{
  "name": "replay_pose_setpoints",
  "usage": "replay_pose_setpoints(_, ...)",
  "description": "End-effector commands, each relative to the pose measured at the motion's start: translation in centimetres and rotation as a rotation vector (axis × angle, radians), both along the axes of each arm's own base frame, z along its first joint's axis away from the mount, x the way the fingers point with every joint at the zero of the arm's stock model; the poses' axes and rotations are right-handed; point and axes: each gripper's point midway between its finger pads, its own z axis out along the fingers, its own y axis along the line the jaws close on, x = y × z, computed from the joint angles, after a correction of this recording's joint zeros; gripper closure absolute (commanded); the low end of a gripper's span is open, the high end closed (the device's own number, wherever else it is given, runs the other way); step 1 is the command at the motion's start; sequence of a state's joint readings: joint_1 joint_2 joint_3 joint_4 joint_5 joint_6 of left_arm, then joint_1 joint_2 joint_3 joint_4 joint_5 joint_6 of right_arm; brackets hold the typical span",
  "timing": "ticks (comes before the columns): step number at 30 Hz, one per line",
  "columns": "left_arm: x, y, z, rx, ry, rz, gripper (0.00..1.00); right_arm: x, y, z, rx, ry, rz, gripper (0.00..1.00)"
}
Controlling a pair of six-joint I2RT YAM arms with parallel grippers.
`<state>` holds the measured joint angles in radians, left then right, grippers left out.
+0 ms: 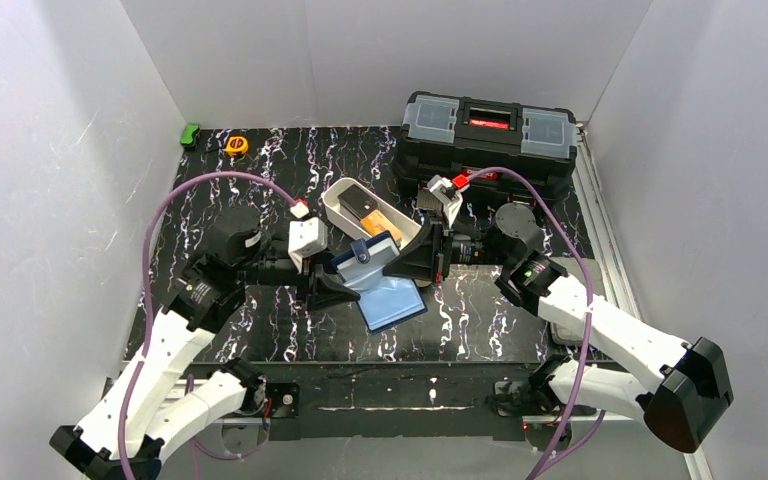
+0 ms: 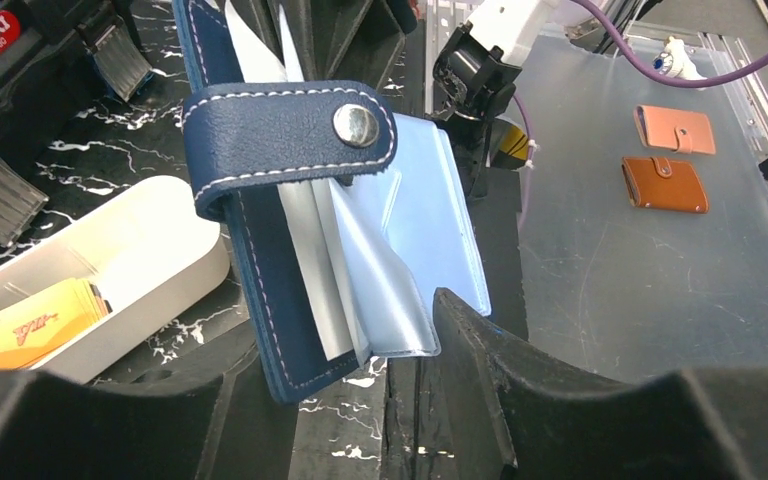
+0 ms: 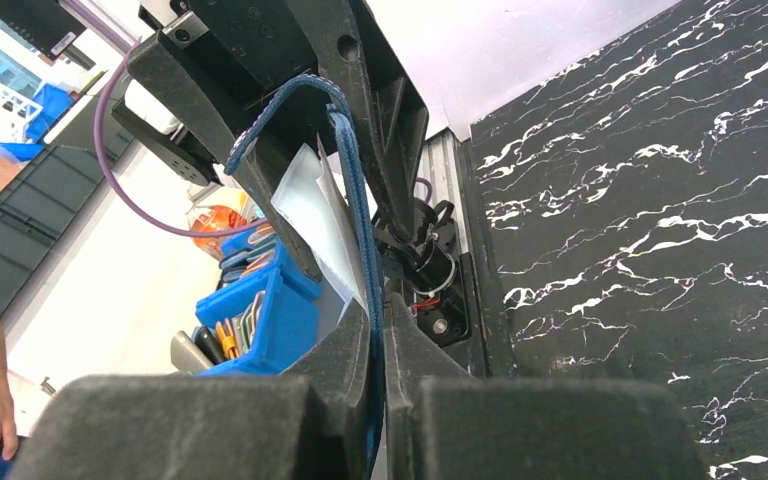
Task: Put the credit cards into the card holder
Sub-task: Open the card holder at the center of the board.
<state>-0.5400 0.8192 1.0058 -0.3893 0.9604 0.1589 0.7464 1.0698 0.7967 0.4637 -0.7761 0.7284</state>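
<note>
Both sides of open card holder (image 2: 260, 140) flanked above worktop (image 1: 260, 170): right fingers (image 3: 260, 420) clamped on its cover, left fingers (image 2: 520, 400) astride, grip unclear; orange credit cards (image 2: 25, 325) in white tray (image 2: 160, 230).

White enclosure walls (image 1: 80, 150) around black marbled tabletop (image 1: 290, 335)

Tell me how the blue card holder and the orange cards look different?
The card holder is dark blue; the orange cards are orange-yellow. The card holder is held up between the left gripper and the right gripper; the orange cards lie in the white tray. The card holder hangs open with pale pages fanned out; the orange cards are in a flat stack. Both are small rectangles.
</note>
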Motion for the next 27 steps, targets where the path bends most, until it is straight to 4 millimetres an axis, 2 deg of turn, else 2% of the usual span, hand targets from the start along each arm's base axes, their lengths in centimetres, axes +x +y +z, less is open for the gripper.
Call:
replay_pose_setpoints(1,-1.0,0.4,0.4,-0.014,-0.069,-0.03,0.54,-0.1,-0.1,3.7,0.087,-0.078,0.007,0.99)
replay_pose_setpoints(6,-1.2,0.9,0.1,-0.012,-0.093,-0.011,0.56,-0.1,0.0,4.2,0.096,-0.075,0.005,0.99)
replay_pose_setpoints(13,-0.4,0.7,0.9,-0.041,-0.099,0.038,0.61,-0.2,0.2,4.2,0.101,-0.054,0.035,0.99)
replay_pose_setpoints(22,0.7,0.2,1.5,-0.073,-0.071,0.08,0.78,-0.7,0.2,4.4,0.102,-0.05,0.062,0.98)
replay_pose_setpoints(25,1.0,0.1,1.8,-0.076,-0.072,0.092,0.91,-0.8,0.2,4.4,0.098,-0.043,0.071,0.94)
replay_pose_setpoints(27,1.2,0.1,1.9,-0.079,-0.07,0.101,0.94,-0.9,0.1,4.4,0.098,-0.044,0.076,0.89)
